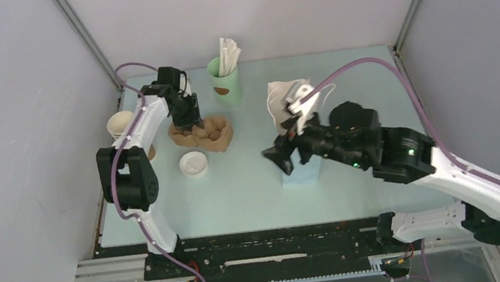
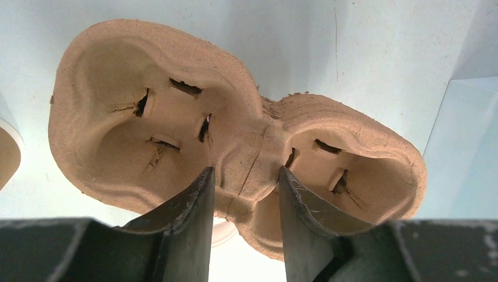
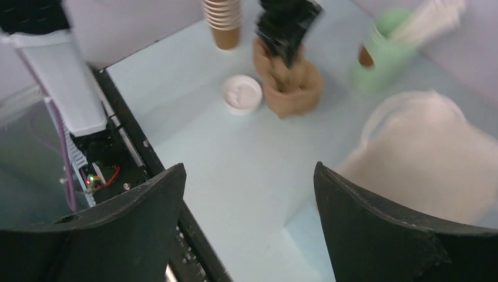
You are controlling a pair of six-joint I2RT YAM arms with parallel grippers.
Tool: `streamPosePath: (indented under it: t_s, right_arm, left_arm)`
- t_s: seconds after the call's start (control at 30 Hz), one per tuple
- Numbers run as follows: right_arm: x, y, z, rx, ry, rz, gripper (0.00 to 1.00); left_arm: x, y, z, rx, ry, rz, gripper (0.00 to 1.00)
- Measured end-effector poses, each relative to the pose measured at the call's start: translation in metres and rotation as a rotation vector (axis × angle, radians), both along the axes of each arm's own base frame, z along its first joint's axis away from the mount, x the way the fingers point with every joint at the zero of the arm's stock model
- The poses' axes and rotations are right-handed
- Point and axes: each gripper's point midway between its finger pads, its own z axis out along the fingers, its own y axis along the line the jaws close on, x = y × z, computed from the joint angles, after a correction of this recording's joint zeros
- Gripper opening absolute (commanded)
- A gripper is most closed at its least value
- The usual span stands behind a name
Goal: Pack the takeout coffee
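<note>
A round white lid lies on the table in front of a brown pulp cup carrier (image 1: pixel 214 132). It also shows in the right wrist view (image 3: pixel 241 94). My left gripper (image 1: pixel 190 118) points down into the carrier. In the left wrist view its jaws (image 2: pixel 245 171) press either side of the carrier's (image 2: pixel 147 117) middle bridge. My right gripper (image 1: pixel 279 157) is open and empty above the table's middle, by a pale blue box (image 1: pixel 302 169). In its wrist view the wide gap (image 3: pixel 248 167) shows only table.
A tall stack of brown cups (image 1: pixel 120 125) stands at the left edge. A mint-green cup with white sticks (image 1: pixel 225 78) stands at the back. A white bag (image 1: pixel 287 100) stands behind the blue box, under the right arm's cable.
</note>
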Motion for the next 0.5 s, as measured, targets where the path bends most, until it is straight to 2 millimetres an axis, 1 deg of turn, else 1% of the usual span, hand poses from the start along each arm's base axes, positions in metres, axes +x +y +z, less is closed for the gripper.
streamPosePath:
  t_s: [0.07,0.1,0.17,0.2,0.27,0.37,0.47,0.5]
  right_arm:
    - [-0.009,0.03,0.007,-0.031,-0.08,0.1,0.86]
    - [-0.012,0.043,0.007,-0.047,-0.113,0.14,0.85]
    - [-0.017,0.072,-0.003,-0.102,-0.192,0.253,0.85]
    - [-0.018,0.088,-0.011,-0.128,-0.231,0.31,0.84]
    - [-0.015,0.109,-0.032,-0.179,-0.281,0.381,0.77]
    - [-0.002,0.139,-0.073,-0.277,-0.341,0.464,0.72]
    - [0.019,0.164,-0.108,-0.374,-0.419,0.508,0.56]
    - [0.024,0.169,-0.116,-0.397,-0.443,0.52,0.54]
  left_arm:
    - [0.001,0.002,-0.001,-0.01,0.002,0.004,0.0]
    - [0.001,0.002,-0.001,-0.014,0.002,0.006,0.0]
    - [0.003,0.003,-0.001,-0.022,0.0,0.008,0.0]
    - [0.004,0.003,-0.001,-0.023,-0.003,0.009,0.0]
    - [0.005,0.004,-0.003,-0.024,-0.002,0.01,0.0]
    - [0.007,0.004,-0.007,-0.023,0.004,0.01,0.0]
    - [0.008,0.003,-0.01,-0.022,0.006,0.01,0.0]
    - [0.008,0.003,-0.011,-0.022,0.006,0.01,0.0]
